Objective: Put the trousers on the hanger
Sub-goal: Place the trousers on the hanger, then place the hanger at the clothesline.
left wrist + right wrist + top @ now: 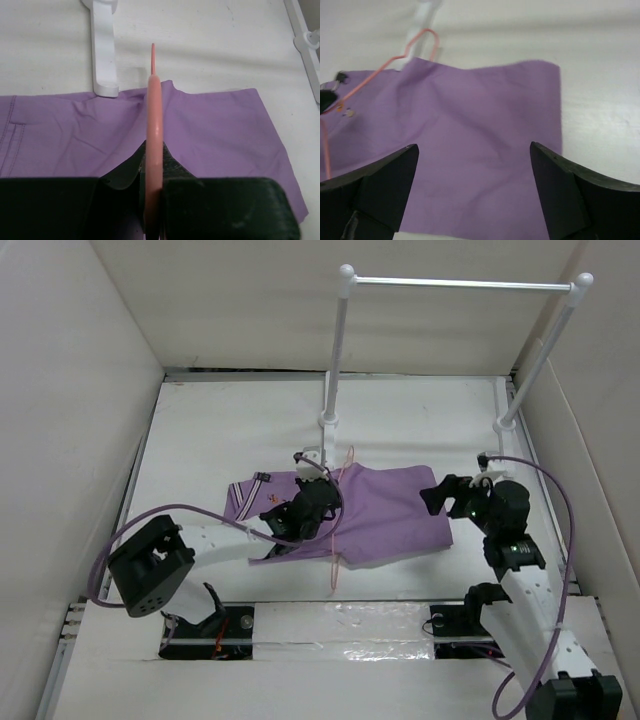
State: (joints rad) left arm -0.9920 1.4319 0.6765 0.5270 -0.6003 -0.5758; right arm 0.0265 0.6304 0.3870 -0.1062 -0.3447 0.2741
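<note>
1. Trousers [395, 508] need a hanger, and the left gripper [154, 175] has it. Its fingers are pinched shut on the thin pink hanger [154, 125].
2. The right gripper [472, 147] has its fingers spread wide. It holds nothing and hangs just over the purple cloth.
3. The hanger stands on its edge across the middle of the cloth. Its hook pokes out past the far side. I cannot tell if any cloth goes through it.
4. The cloth lies flat on the white table [200, 430]. The striped waistband [260, 477] is on the left side.
5. A white rack post [105, 50] stands just beyond the cloth.
6. I think the cloth is soft, light and floppy. It will sag when lifted and could slide off the thin wire.
7. A good place to hold it is the free right edge, with a good bit of cloth pinched.
8. The hanger looks light and bendy, so it may twist in the fingers.
</note>
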